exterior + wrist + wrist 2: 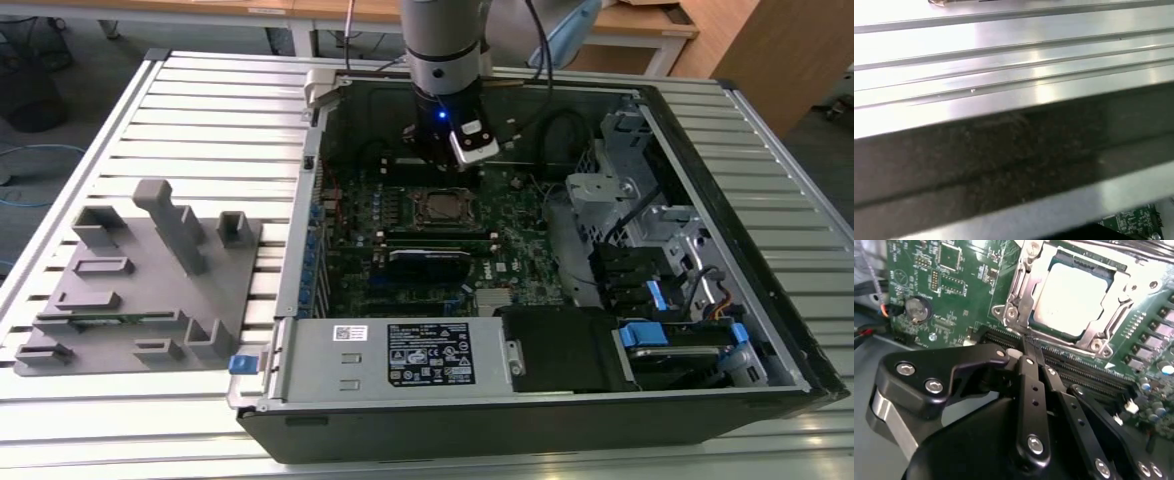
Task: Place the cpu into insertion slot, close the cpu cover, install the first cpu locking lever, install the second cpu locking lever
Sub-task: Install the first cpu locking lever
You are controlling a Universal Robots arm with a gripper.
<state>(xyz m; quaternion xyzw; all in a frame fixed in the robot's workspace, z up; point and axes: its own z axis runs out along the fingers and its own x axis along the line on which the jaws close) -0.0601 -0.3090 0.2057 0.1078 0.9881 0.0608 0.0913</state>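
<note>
Gripper [1029, 352] with fingers pressed together, nothing visible between them. Hangs low inside the open computer case [747, 300], tips just beside the near corner of the cpu cover [1114, 315]; whether touching it, cannot tell. In the exterior view, gripper [447, 160] just behind the socket.

Cpu [1074, 295] lying flat in the insertion slot [1089, 262], its pale metal top seen through the cover's window. Cover looking down over the chip, frame around it on all sides. Thin silvery locking lever [1021, 300] along the cover's edge, close to the fingertips; latched or not, hard to tell. Same cpu [438, 207] in the exterior view, near the middle of the green motherboard [521, 250].

Beside the socket, long black memory slots [1089, 375] right under the fingers; farther off, a coin battery [916, 307]. Toward the front of the case, the power supply [400, 355]. Outside, on the slatted metal table [1004, 50], a grey fixture tray [134, 280].

Risks, as a judgement: little room between socket corner and memory slots, so a small sideways slip likely to scrape the slot latches or the board. Too much push on a lever not seated under its hook, and possibly a spring back, or the cover lifting and the chip shifting on its contacts.
</note>
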